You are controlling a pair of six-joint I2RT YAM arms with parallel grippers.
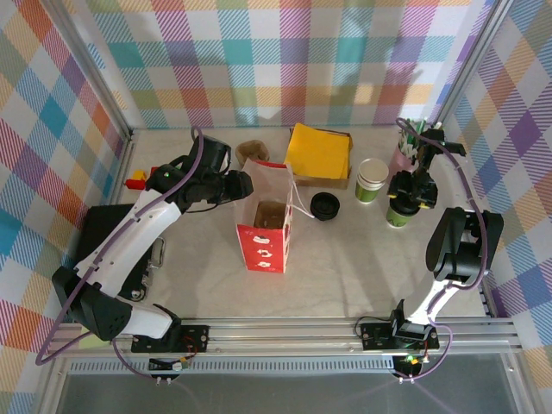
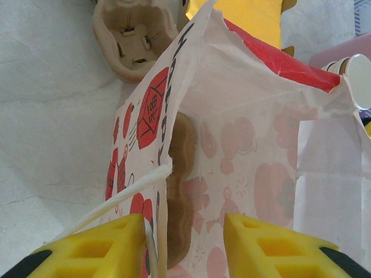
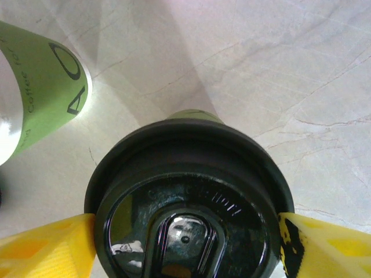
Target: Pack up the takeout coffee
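Observation:
The takeout coffee (image 3: 191, 191), a green paper cup under a black lid, sits between my right gripper's (image 3: 185, 231) yellow fingers, which press on the lid's two sides. From above, that cup (image 1: 398, 216) is at the right of the table under the right gripper (image 1: 404, 194). A second green cup (image 1: 372, 179) stands uncovered just to its left, showing again in the right wrist view (image 3: 46, 87). A loose black lid (image 1: 324, 205) lies beside it. My left gripper (image 2: 184, 231) is open at the mouth of the red-and-white paper bag (image 2: 255, 145), straddling its left wall.
A brown pulp carrier (image 2: 182, 150) stands inside the bag (image 1: 266, 228); another carrier (image 1: 252, 151) lies behind it. A yellow packet (image 1: 319, 153) is at the back, and a pink cup of straws (image 1: 405, 148) at the far right. The checkered walls close in on three sides.

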